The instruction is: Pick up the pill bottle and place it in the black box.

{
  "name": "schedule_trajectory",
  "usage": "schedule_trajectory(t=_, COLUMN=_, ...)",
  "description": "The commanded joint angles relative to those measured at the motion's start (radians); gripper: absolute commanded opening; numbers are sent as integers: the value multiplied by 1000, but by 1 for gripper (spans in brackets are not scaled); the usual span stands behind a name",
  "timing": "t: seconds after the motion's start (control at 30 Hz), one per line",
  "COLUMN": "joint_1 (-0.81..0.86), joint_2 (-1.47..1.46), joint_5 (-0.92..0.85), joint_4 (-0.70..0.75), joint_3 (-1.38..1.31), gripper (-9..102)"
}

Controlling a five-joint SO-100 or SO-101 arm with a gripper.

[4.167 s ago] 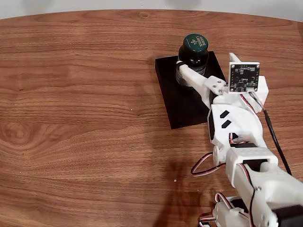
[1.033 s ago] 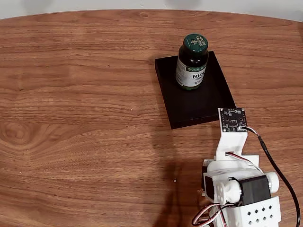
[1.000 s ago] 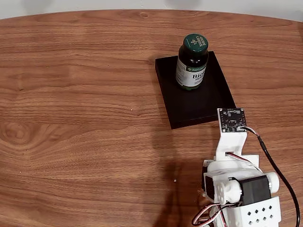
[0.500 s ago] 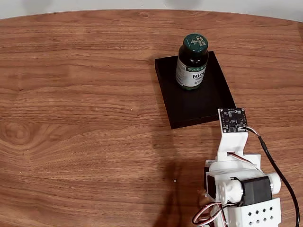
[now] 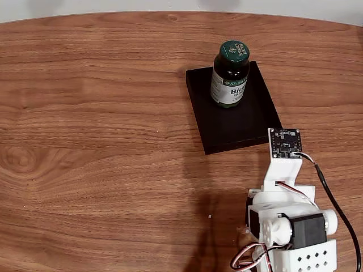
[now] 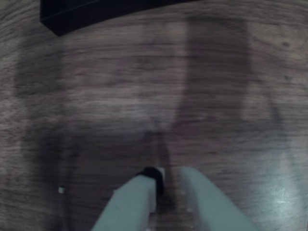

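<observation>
The pill bottle (image 5: 229, 73), dark amber with a green cap and white label, stands upright in the far part of the black box (image 5: 238, 124) in the fixed view. The white arm is folded back at the lower right, well short of the box, with its camera board (image 5: 285, 143) just past the box's near edge. In the wrist view my gripper (image 6: 171, 174) hangs low over bare wood, holding nothing. Its pale fingers (image 6: 134, 202) are closed together. A corner of the black box (image 6: 96, 12) shows along that view's top edge.
The wooden table (image 5: 102, 141) stretches wide and bare to the left of the box in the fixed view. A pale wall strip (image 5: 170, 5) runs behind the table's curved far edge. Cables (image 5: 334, 209) loop at the arm's base.
Four seconds ago the gripper was around the bottle in the box; it has let go and drawn back. Over the last second the wrist drifted slightly right. The bottle has not moved.
</observation>
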Motion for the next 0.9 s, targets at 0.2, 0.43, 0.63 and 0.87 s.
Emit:
schedule_trajectory(t=0.2, joint_1=-8, joint_2=3, joint_5=-41, joint_4=167, joint_3=-17, gripper=0)
schedule_trajectory(t=0.43, joint_1=-8, joint_2=3, joint_5=-41, joint_4=167, joint_3=-17, gripper=0)
schedule_trajectory(t=0.63, joint_1=26, joint_2=5, joint_5=-41, joint_4=167, joint_3=-17, gripper=0)
schedule_trajectory(t=0.87, joint_1=69, joint_2=5, joint_5=-43, joint_4=167, joint_3=-17, gripper=0)
